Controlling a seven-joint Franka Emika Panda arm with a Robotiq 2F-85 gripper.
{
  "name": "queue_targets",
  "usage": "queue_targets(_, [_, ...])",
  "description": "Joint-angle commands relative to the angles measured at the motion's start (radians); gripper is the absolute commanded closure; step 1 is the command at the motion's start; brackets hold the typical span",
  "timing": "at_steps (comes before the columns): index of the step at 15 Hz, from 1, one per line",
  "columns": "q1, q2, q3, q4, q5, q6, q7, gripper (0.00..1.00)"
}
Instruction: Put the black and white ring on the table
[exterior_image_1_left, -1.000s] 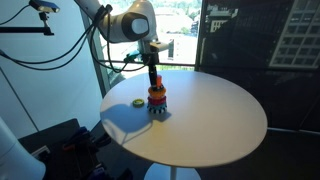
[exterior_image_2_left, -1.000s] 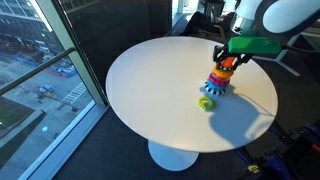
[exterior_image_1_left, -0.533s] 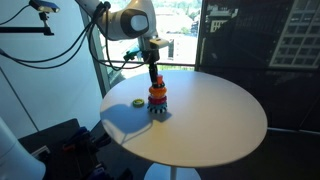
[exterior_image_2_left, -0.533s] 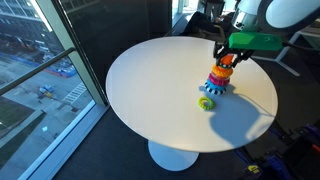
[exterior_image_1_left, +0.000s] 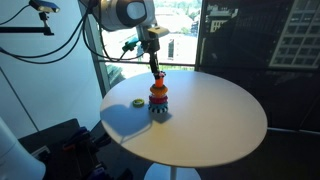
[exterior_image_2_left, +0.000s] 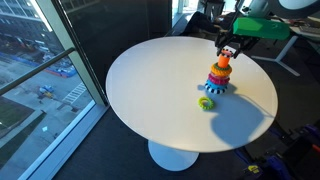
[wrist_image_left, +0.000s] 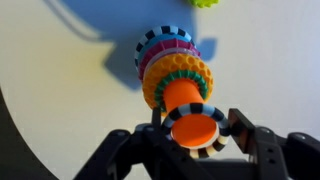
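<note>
The claw (wrist_image_left: 197, 128) is closed on the black and white ring (wrist_image_left: 190, 109). One finger presses each side of the rim, and the ring is held level around the very top of the orange post (wrist_image_left: 180, 95). It has not quite cleared the tip. In an exterior view the claw (exterior_image_2_left: 228, 50) hangs just above the toy, straight over the post.

The ring looks like light, stiff plastic with a smooth, ridged edge. It should weigh almost nothing and will not crush, but it could slip or tip if it is squeezed off-centre. Opposite points on the outer rim, as held here, seem the right place to grip it. The main risk is that its inner edge catches on the top of the post and drags the toy along.

Below it, the rest of the stack (wrist_image_left: 170, 65) stays on the post: an orange ring, then a red one, then a striped blue base. A yellow-green ring (exterior_image_2_left: 206, 103) lies loose on the table (exterior_image_2_left: 150, 80), just beside the base. There is plenty of bare white top around the toy for setting the ring down.
</note>
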Motion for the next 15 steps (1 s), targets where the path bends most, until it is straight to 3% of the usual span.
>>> queue_targets(1, [-0.008, -0.054, 0.007, -0.008, 0.023, -0.034, 0.011, 0.57])
queue_targets(15, [0.008, -0.089, 0.065, 0.022, 0.189, -0.211, -0.135, 0.57])
